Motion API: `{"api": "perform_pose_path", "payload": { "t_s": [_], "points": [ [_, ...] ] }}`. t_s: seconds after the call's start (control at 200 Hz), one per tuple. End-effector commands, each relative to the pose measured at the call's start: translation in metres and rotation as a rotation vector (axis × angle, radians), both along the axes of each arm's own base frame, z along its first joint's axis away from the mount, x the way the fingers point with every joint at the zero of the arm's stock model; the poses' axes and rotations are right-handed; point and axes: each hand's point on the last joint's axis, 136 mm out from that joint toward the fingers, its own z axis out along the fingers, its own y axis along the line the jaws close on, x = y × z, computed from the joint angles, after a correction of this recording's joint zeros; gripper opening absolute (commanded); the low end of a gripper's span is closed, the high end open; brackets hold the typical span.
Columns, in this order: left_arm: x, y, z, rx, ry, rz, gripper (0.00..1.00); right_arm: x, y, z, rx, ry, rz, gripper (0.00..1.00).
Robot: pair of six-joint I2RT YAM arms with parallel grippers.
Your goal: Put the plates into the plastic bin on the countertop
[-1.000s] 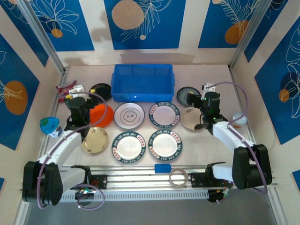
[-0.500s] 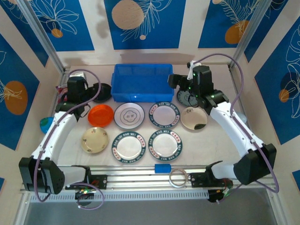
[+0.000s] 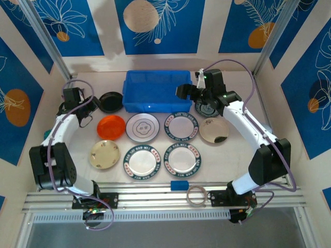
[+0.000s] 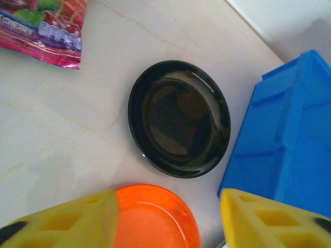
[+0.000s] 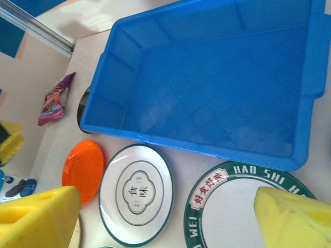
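Left tool moved half open, empty, just short of black plate; best pinch its near rim squarely. Right tool gaped empty.

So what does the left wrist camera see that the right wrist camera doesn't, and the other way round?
Left wrist camera's extra: the black plate seen whole, face up. Right wrist camera's extra: the empty inside of the plastic bin, the white plate with a line drawing and a green-lettered plate. Shared by both: the plastic bin, the orange plate and the pink snack packet.
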Motion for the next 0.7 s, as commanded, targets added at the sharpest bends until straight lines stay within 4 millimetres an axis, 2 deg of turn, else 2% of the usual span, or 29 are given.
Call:
{"api": "perform_pose_path", "payload": {
  "t_s": [0.0,0.165,0.395,0.695],
  "points": [
    [0.015,-0.001,-0.008,-0.099,-0.04,-0.007,0.48,0.003,0.008,0.01,0.063,0.02,0.035,0.86],
    [0.026,0.009,-0.032,-0.073,0.014,0.001,0.42,0.008,0.006,0.001,0.065,0.043,0.029,0.84],
    [0.038,0.02,-0.052,-0.051,0.029,0.019,0.42,0.014,0.001,-0.013,0.076,0.073,0.007,0.82],
    [0.058,0.023,-0.086,-0.076,0.043,0.031,0.39,0.02,-0.005,-0.018,0.062,0.09,-0.013,0.81]
  ]
}}
